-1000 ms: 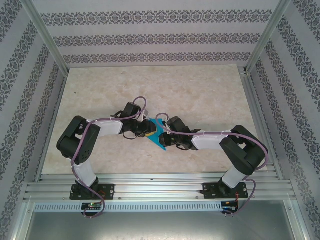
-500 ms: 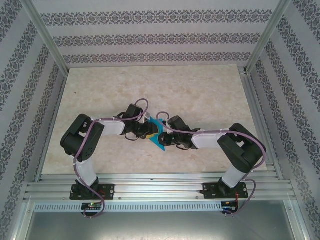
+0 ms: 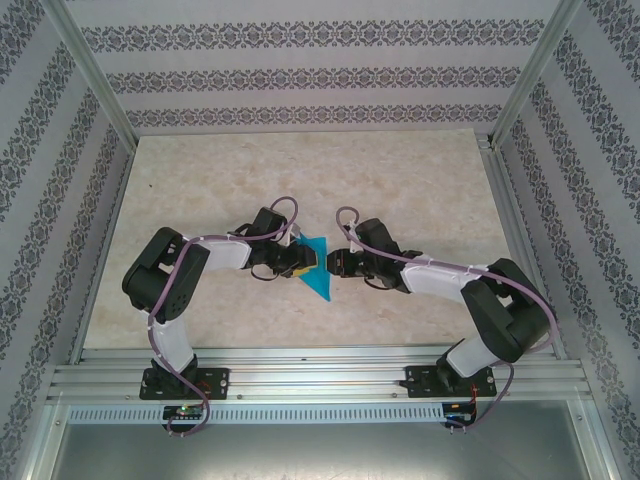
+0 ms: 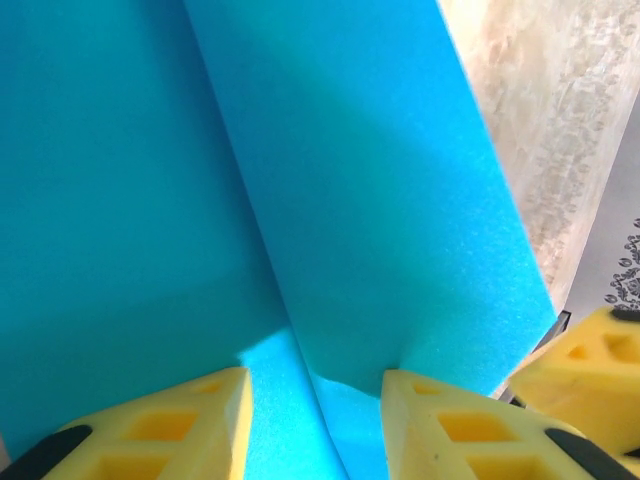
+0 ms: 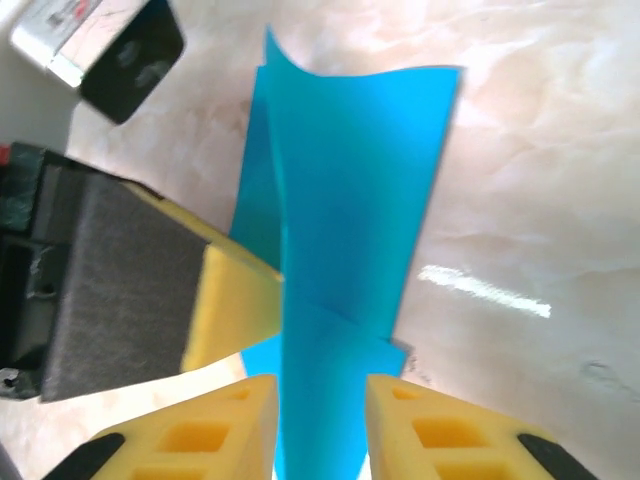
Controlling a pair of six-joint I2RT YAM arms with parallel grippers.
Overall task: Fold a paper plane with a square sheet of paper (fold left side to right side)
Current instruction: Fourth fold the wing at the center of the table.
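**Turquoise sheet of paper** (image 3: 318, 272): partly folded, with one flap raised along a crease. It sits near the middle of the counter (image 3: 400, 180), between my two end effectors.

**My left end effector** (image 3: 298, 262): jaws moderately apart, with the flap's lower edge visible in the gap. In the right wrist view, one of its yellow fingers (image 5: 232, 300) touches the paper's left side.

**My right end effector** (image 3: 336, 263): jaws narrowly apart, with the paper's near end visible through the gap.
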